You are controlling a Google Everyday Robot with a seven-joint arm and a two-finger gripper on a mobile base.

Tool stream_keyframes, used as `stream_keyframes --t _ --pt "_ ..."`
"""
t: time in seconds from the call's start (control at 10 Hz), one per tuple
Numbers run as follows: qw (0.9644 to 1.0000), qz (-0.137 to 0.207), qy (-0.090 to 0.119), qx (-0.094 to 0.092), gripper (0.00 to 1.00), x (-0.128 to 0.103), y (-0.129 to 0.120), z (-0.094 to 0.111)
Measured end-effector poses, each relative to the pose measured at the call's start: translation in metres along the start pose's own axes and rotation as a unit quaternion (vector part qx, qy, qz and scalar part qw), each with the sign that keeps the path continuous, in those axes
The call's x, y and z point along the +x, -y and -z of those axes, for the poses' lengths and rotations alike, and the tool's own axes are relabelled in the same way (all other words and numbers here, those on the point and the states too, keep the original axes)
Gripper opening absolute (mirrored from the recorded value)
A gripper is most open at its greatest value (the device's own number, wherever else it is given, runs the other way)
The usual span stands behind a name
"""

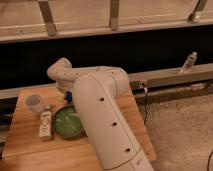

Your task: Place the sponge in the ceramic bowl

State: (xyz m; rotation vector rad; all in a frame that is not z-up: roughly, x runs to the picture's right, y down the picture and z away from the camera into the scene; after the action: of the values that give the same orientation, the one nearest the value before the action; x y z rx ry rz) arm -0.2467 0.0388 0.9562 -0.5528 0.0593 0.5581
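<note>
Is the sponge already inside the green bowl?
No, the sponge shows beyond the far rim of the ceramic bowl, by the gripper, which is largely hidden behind the arm.

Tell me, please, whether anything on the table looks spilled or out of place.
Nothing stands out: the cup, bottle and green bowl sit unspilled on the table. The gripper is behind the bowl, by the blue sponge.
</note>
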Motion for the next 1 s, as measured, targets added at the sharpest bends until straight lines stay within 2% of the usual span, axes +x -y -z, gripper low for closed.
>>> stream_keyframes --t 0.3,0.5,1.0 --pt "0.9999 -0.013 0.01 -0.002 0.71 -0.001 0.004 -0.01" --pt "0.9997 -0.002 0.023 -0.011 0.53 -0.015 -0.006 -0.012" --pt "0.9987 0.007 0.041 -0.03 0.04 -0.013 -0.021 -0.006"
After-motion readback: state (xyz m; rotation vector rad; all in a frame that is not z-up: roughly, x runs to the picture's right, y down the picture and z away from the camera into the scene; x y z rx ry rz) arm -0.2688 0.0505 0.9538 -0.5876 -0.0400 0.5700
